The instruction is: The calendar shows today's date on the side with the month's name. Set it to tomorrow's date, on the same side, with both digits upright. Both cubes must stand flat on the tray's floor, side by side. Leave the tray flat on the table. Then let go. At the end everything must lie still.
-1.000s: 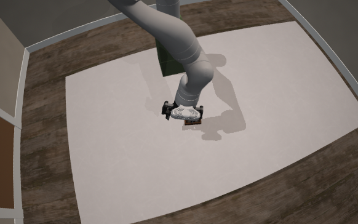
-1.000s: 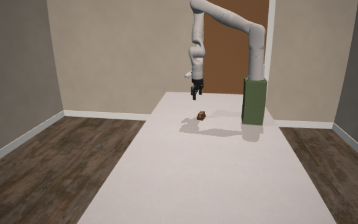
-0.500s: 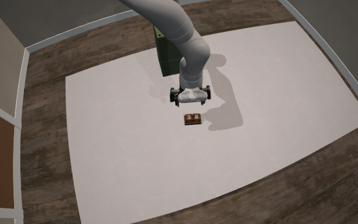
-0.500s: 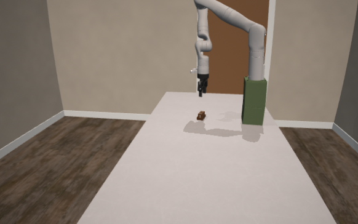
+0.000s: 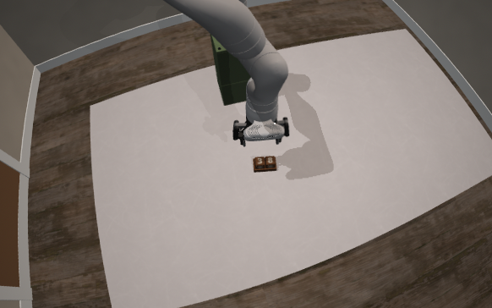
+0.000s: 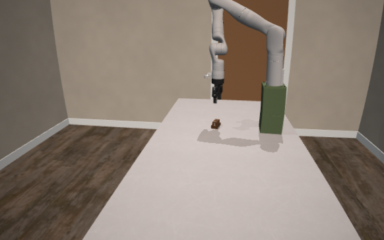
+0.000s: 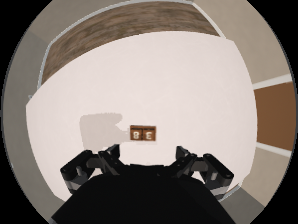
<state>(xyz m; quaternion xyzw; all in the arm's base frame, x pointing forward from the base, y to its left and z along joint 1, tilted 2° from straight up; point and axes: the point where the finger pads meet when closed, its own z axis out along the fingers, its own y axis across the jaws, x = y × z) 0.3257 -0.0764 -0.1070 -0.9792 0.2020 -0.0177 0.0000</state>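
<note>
A small brown calendar tray (image 5: 265,170) (image 7: 143,126) lies flat on the white table. Two brown cubes stand side by side in it. The left cube (image 5: 259,161) (image 7: 149,135) shows a pale 3, and the right cube (image 5: 270,161) (image 7: 136,135) a pale 8, both upright in the top view and upside down in the wrist view. Their front faces are dark there, with no readable digit. The month's name cannot be read. My gripper (image 5: 260,144) (image 6: 217,100) (image 7: 147,152) is open and empty, pointing down, high above the table near the tray.
The white table top (image 5: 176,220) (image 6: 216,184) (image 7: 175,75) carries the arm's green pedestal (image 5: 232,82) (image 6: 272,109), behind the tray in the top view and right of it in the exterior view. The arm's shadow falls beside the tray. Walls and a wooden floor surround the table.
</note>
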